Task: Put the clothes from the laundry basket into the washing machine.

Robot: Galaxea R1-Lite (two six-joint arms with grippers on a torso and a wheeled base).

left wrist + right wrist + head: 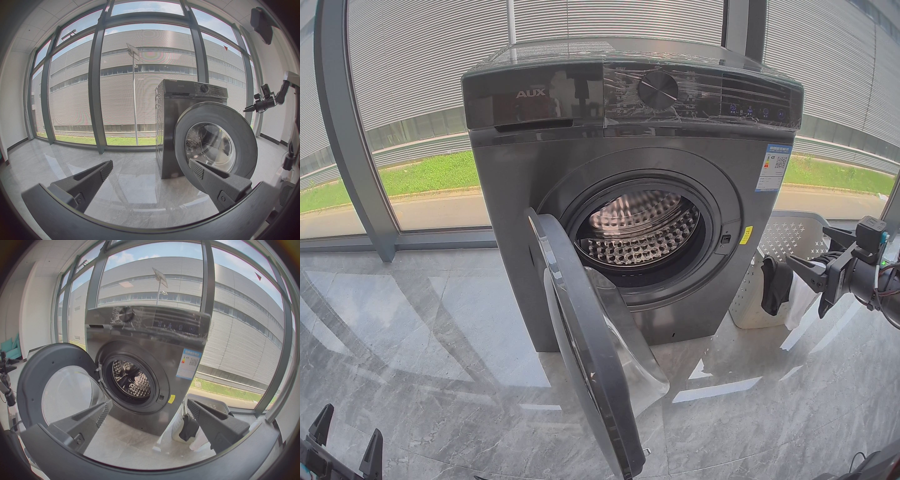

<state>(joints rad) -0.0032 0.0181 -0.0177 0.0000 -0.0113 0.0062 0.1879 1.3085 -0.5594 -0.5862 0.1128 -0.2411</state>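
The grey washing machine (631,187) stands in the middle with its round door (584,344) swung wide open toward me; the steel drum (637,234) looks empty. Just right of the machine sits the white laundry basket (790,237), a dark garment (776,284) draped over its rim and white cloth (802,300) beside it. My right gripper (806,244) hangs open in front of the basket, holding nothing. In the right wrist view the open right gripper (148,407) faces the drum (131,379), the basket (177,427) and the dark garment (189,427). My left gripper (353,420) is low at the near left, open and empty.
Glossy marble floor (425,350) spreads around the machine. Glass windows with dark frames (350,137) close off the back. The open door juts into the space between me and the machine. The left wrist view shows the open left gripper (150,168) facing the door (215,143).
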